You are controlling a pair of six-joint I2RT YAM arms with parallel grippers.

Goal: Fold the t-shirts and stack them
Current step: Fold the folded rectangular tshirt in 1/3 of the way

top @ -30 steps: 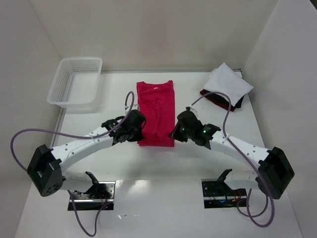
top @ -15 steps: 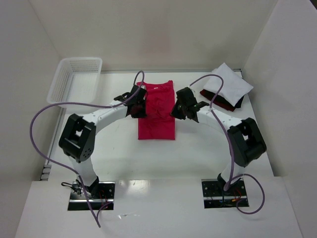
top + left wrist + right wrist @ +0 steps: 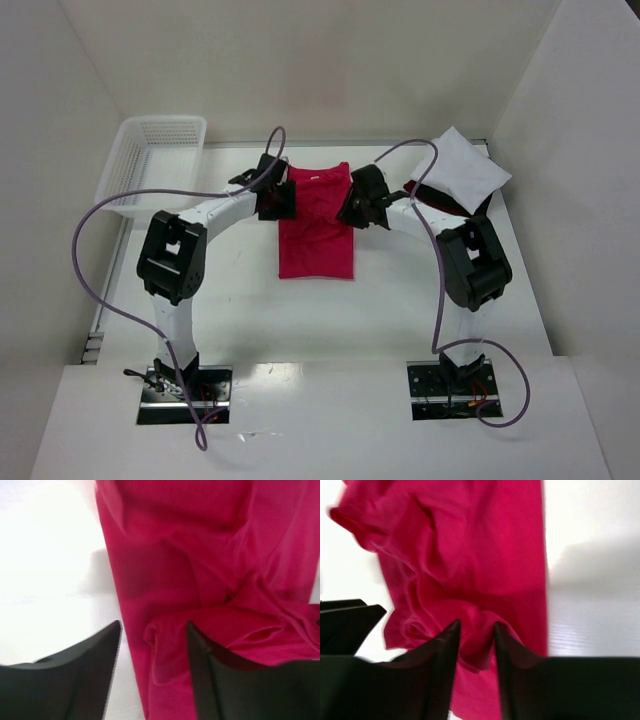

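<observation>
Crimson t-shirt (image 3: 316,232) lies flat at the middle of the tabletop (image 3: 400,300), folded into a long narrow strip, collar end toward the back wall. Cloth is rumpled in the far half and smoother at the near hem.

Left hand (image 3: 287,200) sits at the strip's left edge, far end. In its wrist view the hand (image 3: 154,627) is released: fingers stand well apart, and the shirt's folded edge (image 3: 200,570) runs beneath the gap with nothing pinched.

Right hand (image 3: 352,210) sits at the right edge, opposite the left. In its wrist view the fingers (image 3: 445,665) stand only a little apart, a raised pucker of red cloth (image 3: 470,555) in the gap at the hand (image 3: 476,625). Reads as let go, though the cloth touches close to both tips.

White t-shirt (image 3: 462,168) rests folded at the far right corner, on top of a dark maroon-black t-shirt (image 3: 478,208) whose edge shows beneath it.

White mesh basket (image 3: 160,122) stands at the far left, well apart from the shirts.
</observation>
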